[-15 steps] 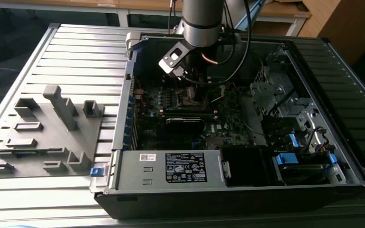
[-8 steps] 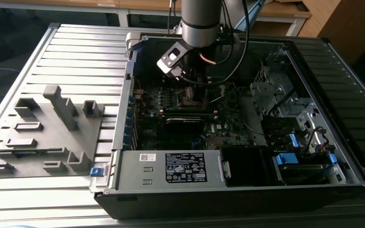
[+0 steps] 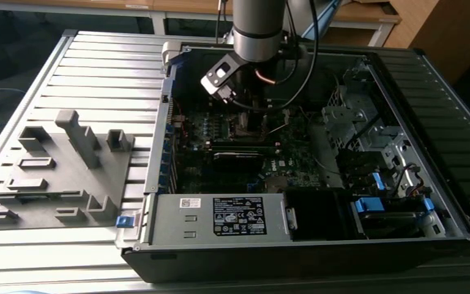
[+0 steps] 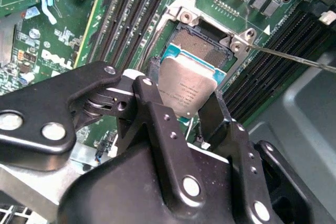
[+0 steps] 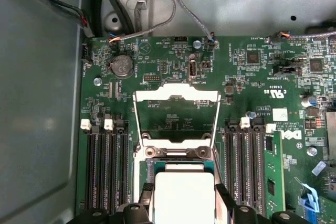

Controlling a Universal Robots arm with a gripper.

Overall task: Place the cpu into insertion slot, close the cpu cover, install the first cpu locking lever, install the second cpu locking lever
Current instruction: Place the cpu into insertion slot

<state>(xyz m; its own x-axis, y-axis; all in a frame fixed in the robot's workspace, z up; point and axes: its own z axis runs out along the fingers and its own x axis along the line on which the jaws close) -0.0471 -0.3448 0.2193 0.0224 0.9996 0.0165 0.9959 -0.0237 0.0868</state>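
The cpu (image 4: 184,85) is a small square chip with a dull silver top, and my gripper (image 4: 185,95) is shut on it, one black finger on each side. It hangs just over the open insertion slot (image 4: 202,45), whose contact field shows beyond the chip's far edge. In the first wrist view the cpu (image 5: 184,203) sits between the fingertips (image 5: 146,192), and the cpu cover (image 5: 176,94), a thin silvery frame, is swung open behind the slot. A thin wire locking lever (image 4: 294,60) sticks out sideways from the slot's corner. In the exterior view the gripper (image 3: 247,107) reaches down into the computer case.
Black memory slots (image 5: 105,166) flank the socket on both sides, with a green module (image 5: 270,182) in one. A power supply box (image 3: 235,214) with a white label fills the case's near end. Drive bays (image 3: 366,135) stand at the exterior view's right, and a grey fixture plate (image 3: 55,171) lies at its left.
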